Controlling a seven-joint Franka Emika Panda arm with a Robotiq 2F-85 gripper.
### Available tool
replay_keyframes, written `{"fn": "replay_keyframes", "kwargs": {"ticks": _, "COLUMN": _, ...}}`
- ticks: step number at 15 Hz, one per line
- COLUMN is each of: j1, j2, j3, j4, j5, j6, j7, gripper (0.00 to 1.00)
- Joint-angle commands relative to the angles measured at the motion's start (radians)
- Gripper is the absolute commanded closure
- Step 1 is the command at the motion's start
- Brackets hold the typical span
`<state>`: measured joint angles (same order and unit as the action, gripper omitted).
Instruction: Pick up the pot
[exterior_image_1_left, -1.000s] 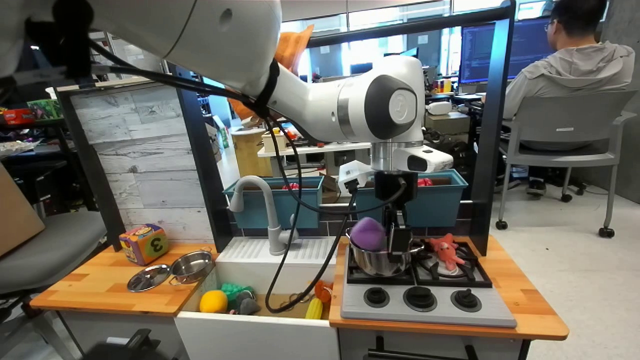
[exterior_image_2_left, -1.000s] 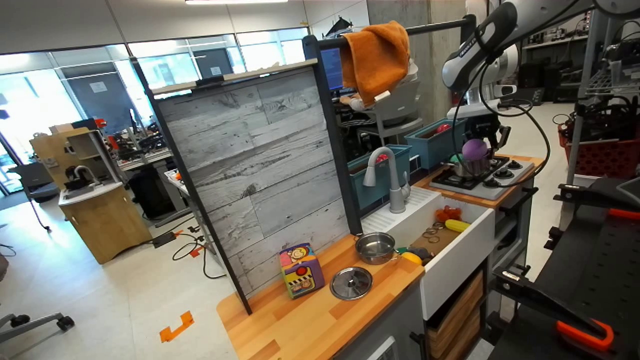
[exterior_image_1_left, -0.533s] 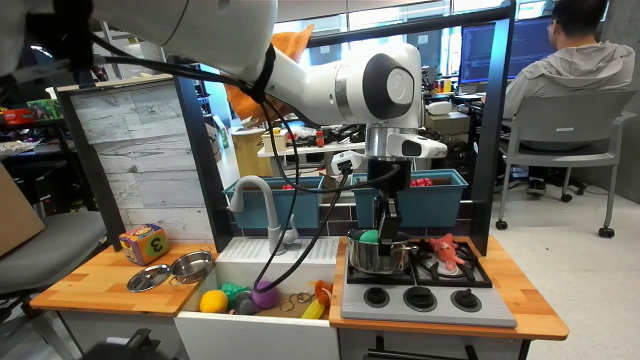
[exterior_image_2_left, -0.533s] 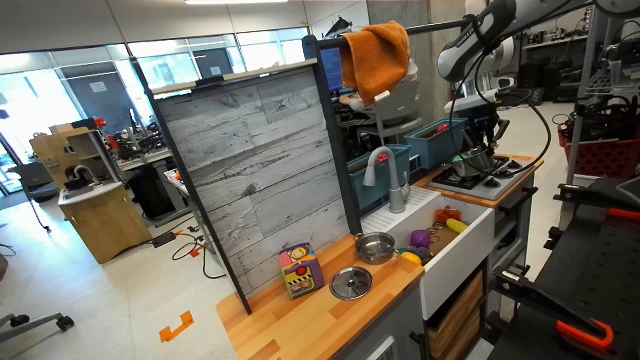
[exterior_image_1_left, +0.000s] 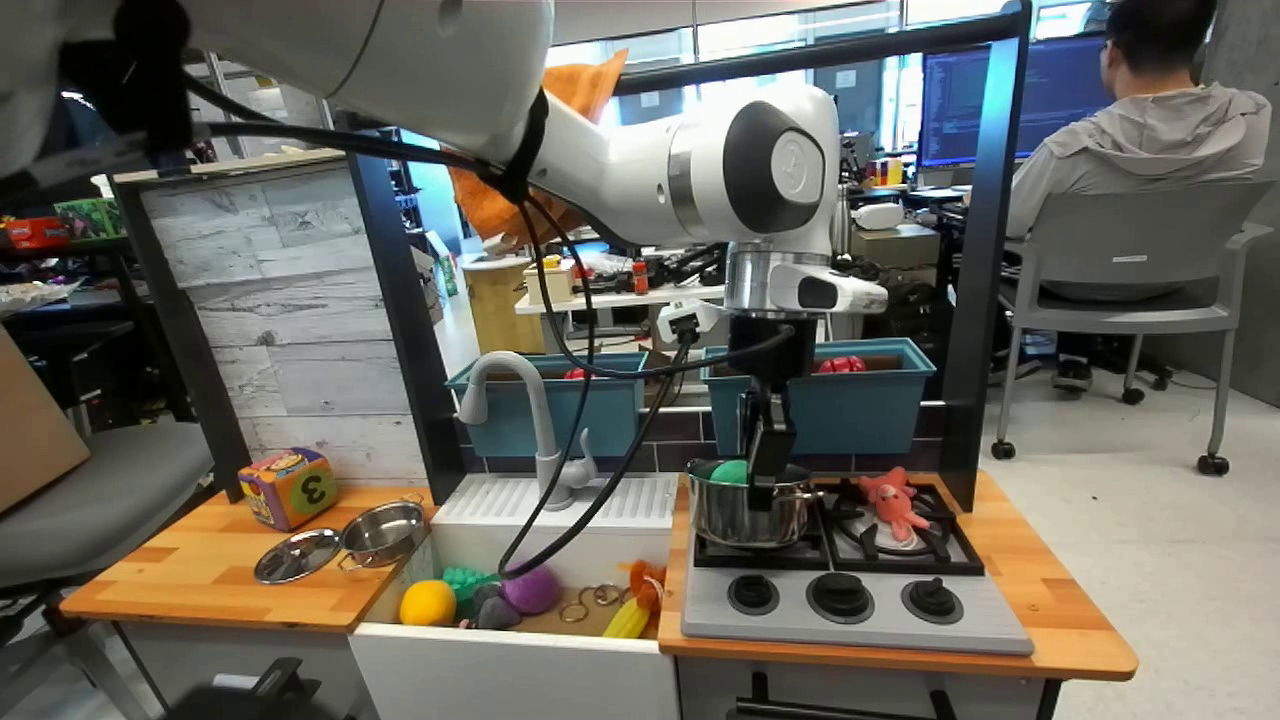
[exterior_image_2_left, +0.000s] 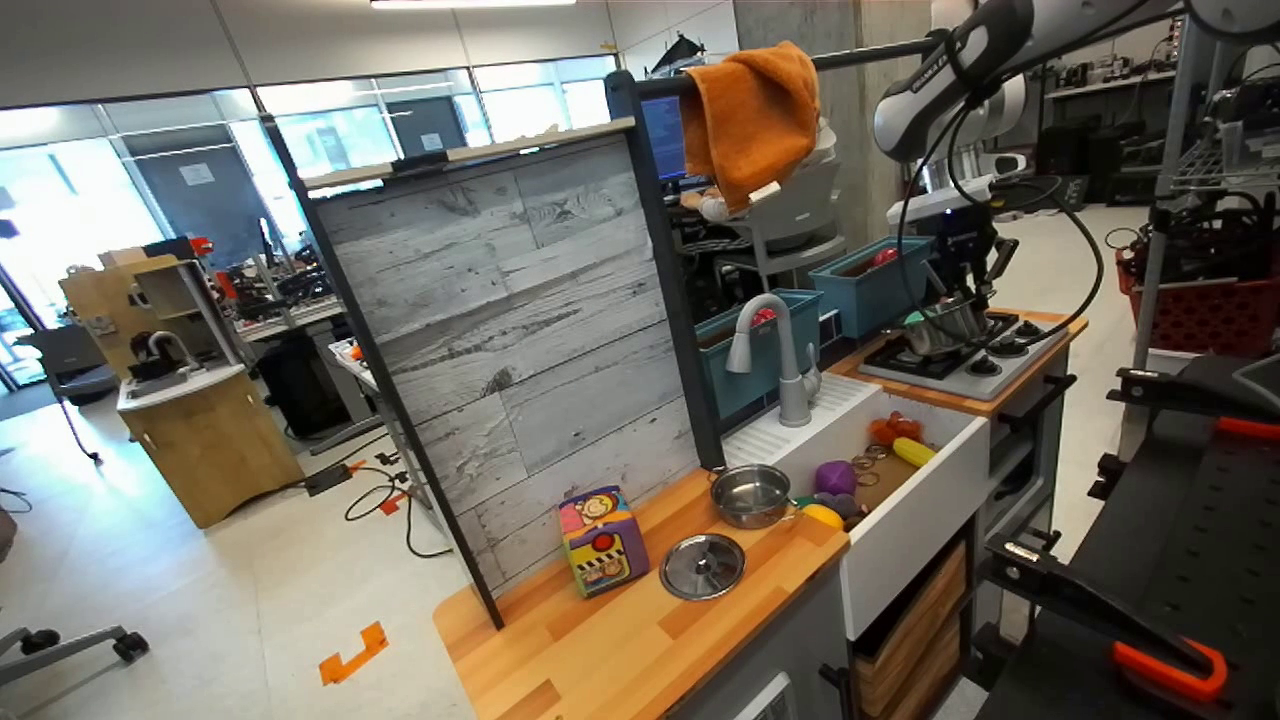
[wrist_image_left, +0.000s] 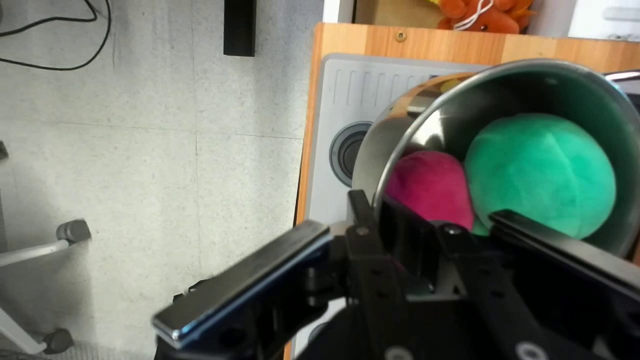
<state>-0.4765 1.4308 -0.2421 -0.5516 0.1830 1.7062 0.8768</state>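
Gripper (wrist_image_left: 381, 212) clamped on pot (exterior_image_1_left: 720, 515) at the rim: round, straight-sided, shiny metal, tilted, at gray stove's (exterior_image_1_left: 800, 620) 10 o'clock in an exterior view. Inside, wrist view: fuzzy green ball (wrist_image_left: 542, 172) at 4 o'clock, magenta lump (wrist_image_left: 432, 185) at 8.

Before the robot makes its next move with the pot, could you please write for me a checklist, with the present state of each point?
1. Gripper closed on the rim of the pot: ok.
2. Pot level: not ok, it appears to lean in an exterior view.
3. Pot empty: not ok, a green ball and a pink toy are inside.
4. Pot lifted clear of the stove: cannot tell.
5. Starfish apart from the pot: ok.
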Motion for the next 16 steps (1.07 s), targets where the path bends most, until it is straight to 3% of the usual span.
{"fn": "replay_keyframes", "kwargs": {"ticks": 1, "j1": -0.022, "j2": 0.053, "j3": 0.028, "j4": 0.106, "j5": -0.032, "j6": -0.035, "j7": 0.02, "gripper": 0.97}}
{"fn": "replay_keyframes", "kwargs": {"ticks": 6, "j1": -0.032, "j2": 0.125, "j3": 0.002, "j4": 0.167, "j5": -0.084, "j6": 0.094, "j7": 0.077, "gripper": 0.97}}
{"fn": "replay_keyframes", "kwargs": {"ticks": 7, "j1": -0.012, "j2": 0.055, "j3": -0.017, "j4": 0.033, "j5": -0.068, "j6": 0.158, "j7": 0.077, "gripper": 0.97}}
{"fn": "replay_keyframes", "kwargs": {"ticks": 8, "j1": -0.027, "j2": 0.055, "j3": 0.015, "j4": 0.043, "j5": -0.096, "j6": 0.155, "j7": 0.097, "gripper": 0.65}}
{"fn": "replay_keyframes", "kwargs": {"ticks": 9, "j1": -0.032, "j2": 0.072, "j3": 0.01, "j4": 0.07, "j5": -0.099, "j6": 0.149, "j7": 0.103, "gripper": 0.64}}
{"fn": "replay_keyframes", "kwargs": {"ticks": 15, "j1": -0.039, "j2": 0.055, "j3": 0.032, "j4": 0.04, "j5": -0.106, "j6": 0.123, "j7": 0.099, "gripper": 0.21}}
{"fn": "replay_keyframes", "kwargs": {"ticks": 16, "j1": -0.038, "j2": 0.055, "j3": 0.035, "j4": 0.039, "j5": -0.105, "j6": 0.121, "j7": 0.099, "gripper": 0.4}}
